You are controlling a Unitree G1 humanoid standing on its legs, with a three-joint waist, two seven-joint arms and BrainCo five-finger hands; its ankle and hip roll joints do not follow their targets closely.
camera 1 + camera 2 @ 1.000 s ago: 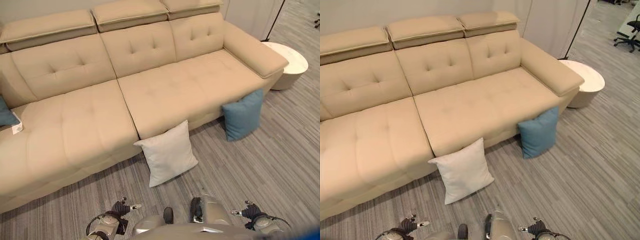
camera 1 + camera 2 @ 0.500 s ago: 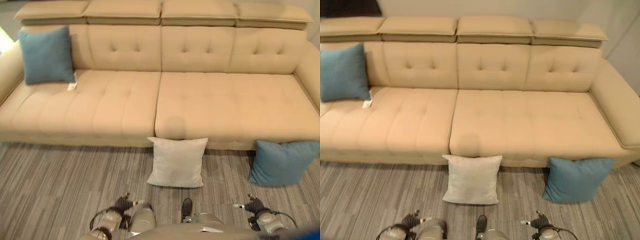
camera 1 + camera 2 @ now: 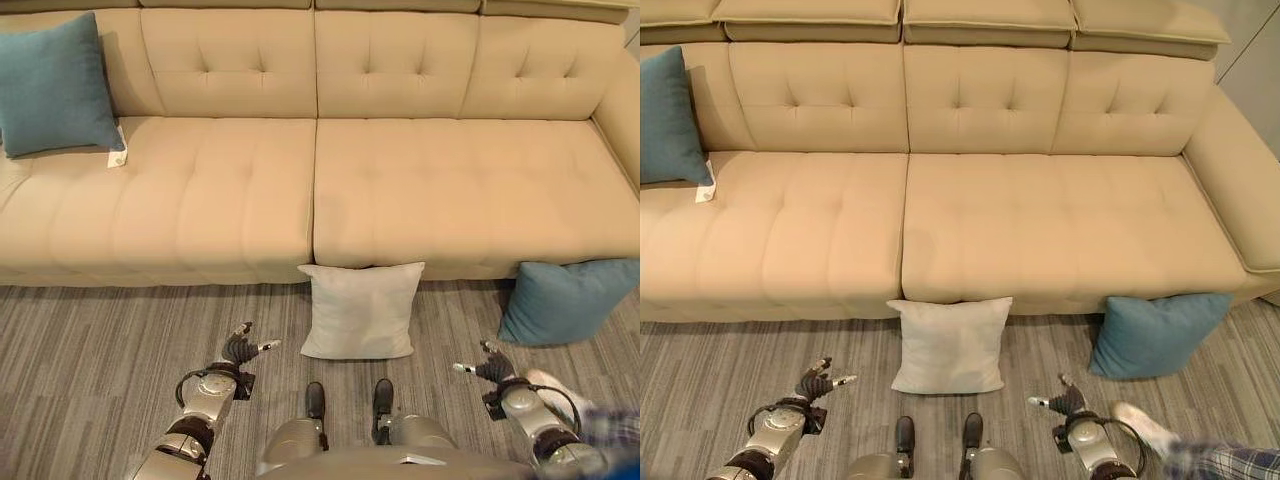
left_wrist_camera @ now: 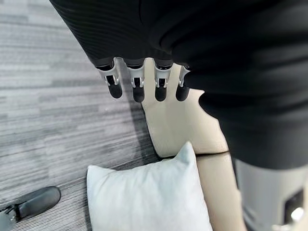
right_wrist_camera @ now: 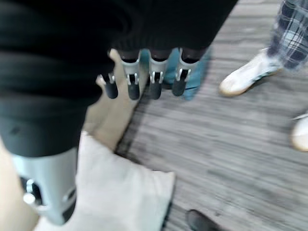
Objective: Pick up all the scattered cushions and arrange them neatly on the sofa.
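Both arms have come further out in front of the robot since half a second ago, and its head has tipped lower, so the sofa's headrests have slid out of the left eye view; the cushions themselves lie where they did. A white square cushion point(image 3: 360, 311) stands on the grey striped floor point(image 3: 90, 350), leaning against the front of the beige tufted sofa point(image 3: 200, 200) right at the seam between the two seats. It looks plump and smooth with pointed corners. A teal cushion point(image 3: 560, 300) leans against the sofa base well off to the right, near the armrest end. Another teal cushion point(image 3: 55, 85) is on the sofa, propped upright against the backrest at the far left, a small white tag point(image 3: 117, 157) by its lower corner. The left hand point(image 3: 238, 349) and the right hand point(image 3: 492, 367) both hang low over the floor, fingers straight and loose, holding nothing. A person's white shoe point(image 3: 1143, 426) and plaid trouser leg point(image 3: 1225, 462) show beside the right arm.
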